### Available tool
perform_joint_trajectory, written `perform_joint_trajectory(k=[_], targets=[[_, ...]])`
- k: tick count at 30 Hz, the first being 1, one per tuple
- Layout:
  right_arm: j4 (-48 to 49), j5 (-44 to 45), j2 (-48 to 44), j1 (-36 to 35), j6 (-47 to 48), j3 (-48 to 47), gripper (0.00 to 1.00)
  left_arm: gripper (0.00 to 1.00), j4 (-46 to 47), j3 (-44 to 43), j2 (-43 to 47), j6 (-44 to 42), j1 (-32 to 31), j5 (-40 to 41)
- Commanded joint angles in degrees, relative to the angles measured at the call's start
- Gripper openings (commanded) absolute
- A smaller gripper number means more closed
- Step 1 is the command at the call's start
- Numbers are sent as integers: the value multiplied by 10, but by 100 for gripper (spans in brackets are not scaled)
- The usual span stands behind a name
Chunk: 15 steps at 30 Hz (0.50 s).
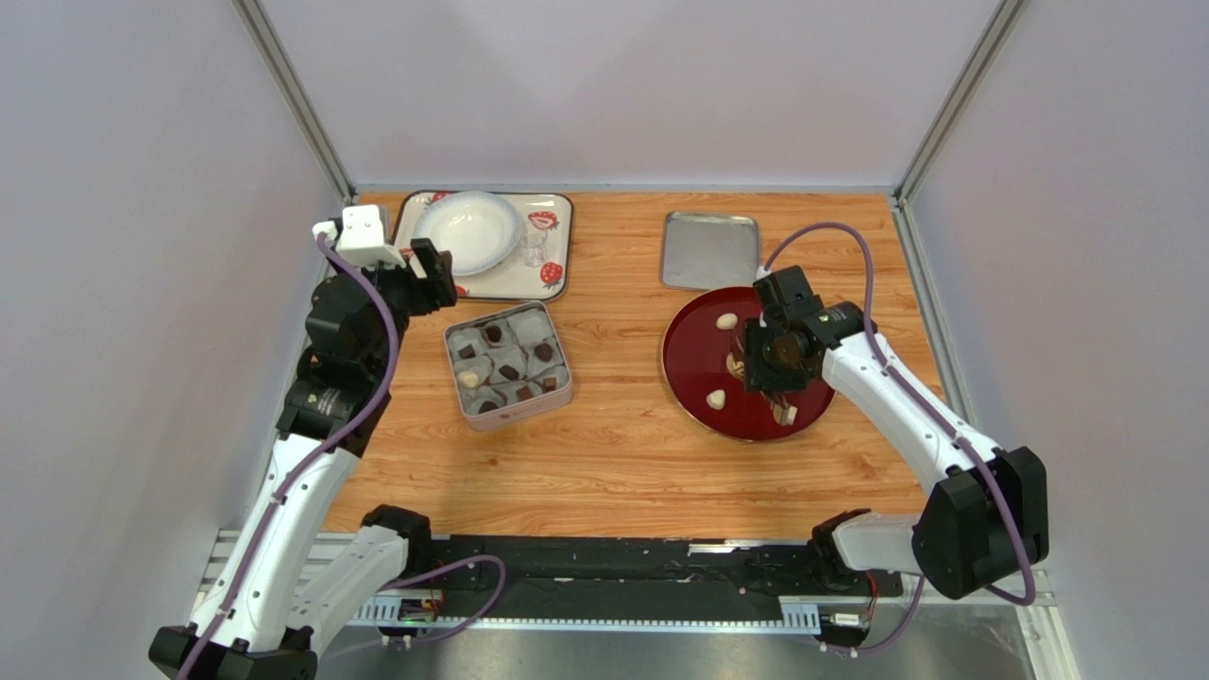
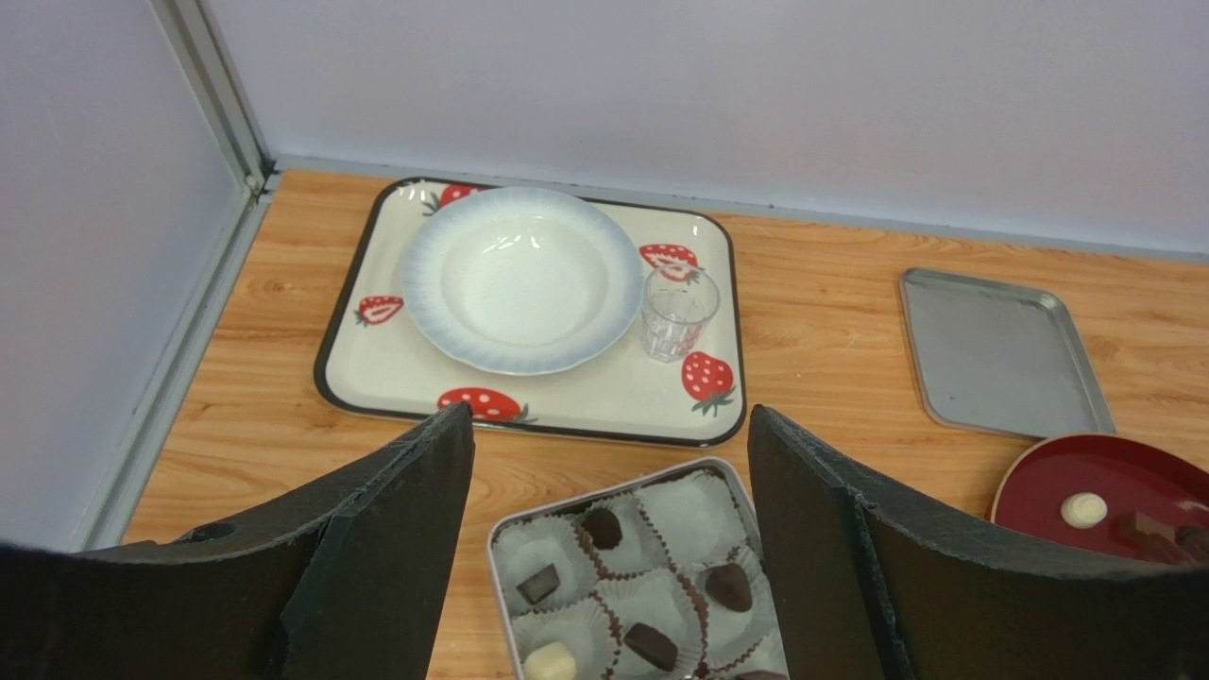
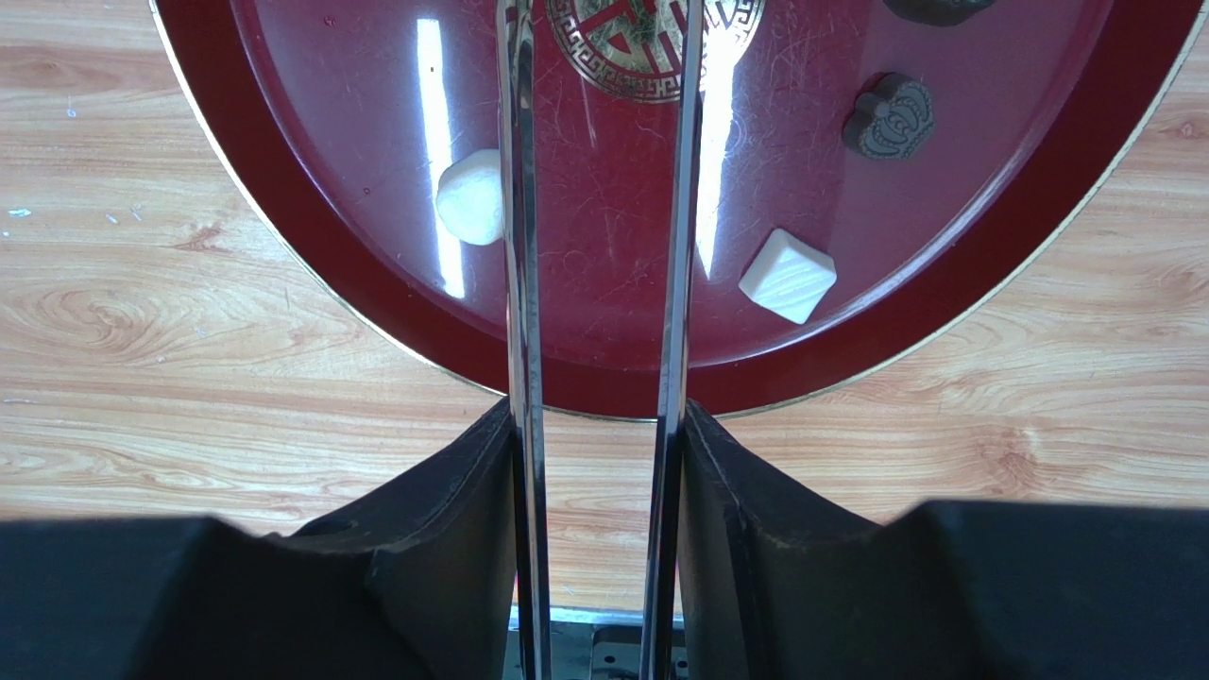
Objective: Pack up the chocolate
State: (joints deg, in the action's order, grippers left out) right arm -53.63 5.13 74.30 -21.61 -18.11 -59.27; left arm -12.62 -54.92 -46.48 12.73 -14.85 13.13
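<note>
Chocolate [image 3: 788, 275] in 2 places: 4 pieces, 2 cream and 2 dark, show on the red plate [image 3: 852, 213] in the right wrist view; several more sit in paper cups [image 2: 681, 510] inside the tin [image 2: 493, 560]. Right gripper [image 3: 600, 85] over the plate, its 2 thin metal blades apart, nothing between them along the visible length. Left gripper [image 2: 610, 425] near the tin, jaws wide apart, empty.

White arm links [image 1: 284, 524], black joints [image 1: 979, 517], purple cables [image 1: 372, 340]; left pincer [image 2: 608, 439] has broad black fingers [image 2: 383, 539].
</note>
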Motion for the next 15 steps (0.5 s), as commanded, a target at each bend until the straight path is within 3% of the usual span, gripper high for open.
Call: perform_joint_trajectory(k=[1, 15], targets=[[30, -5, 8, 8, 7, -3, 43, 79, 2, -27, 0, 4, 4, -7], [24, -36, 25, 9, 4, 18, 41, 79, 1, -27, -2, 5, 4, -12]])
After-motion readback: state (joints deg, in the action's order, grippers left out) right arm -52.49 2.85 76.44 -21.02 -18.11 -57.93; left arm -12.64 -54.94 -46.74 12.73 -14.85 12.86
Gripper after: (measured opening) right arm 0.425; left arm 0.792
